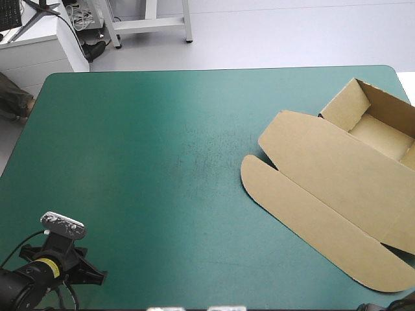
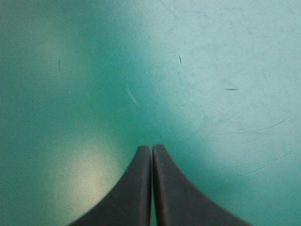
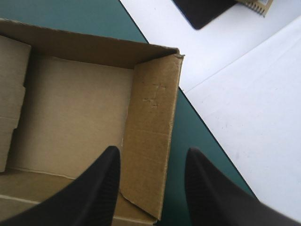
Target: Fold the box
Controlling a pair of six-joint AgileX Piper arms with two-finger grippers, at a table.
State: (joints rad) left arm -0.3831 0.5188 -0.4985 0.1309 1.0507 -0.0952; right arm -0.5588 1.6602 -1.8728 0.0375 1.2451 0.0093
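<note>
Teal-green cover [image 1: 162, 162] bears the brown box [image 1: 324, 175] at its right edge.

High view: above, behind, facing down, whole table [image 1: 162, 129]. Left wrist: close over cover [image 2: 211, 70], front-left corner. Right wrist: close over box [image 3: 75, 108], right edge, shared with high view.

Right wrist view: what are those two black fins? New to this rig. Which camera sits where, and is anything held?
Two robot arms work at a table with a teal-green cover. The high view looks down from above and behind; each wrist view looks along one arm's gripper. The fins are the black fingers of the right gripper, open; one wall of the brown board box shows between them. The box is an open tray, lid flat. The left gripper is shut over bare cover. Nothing is held.
</note>
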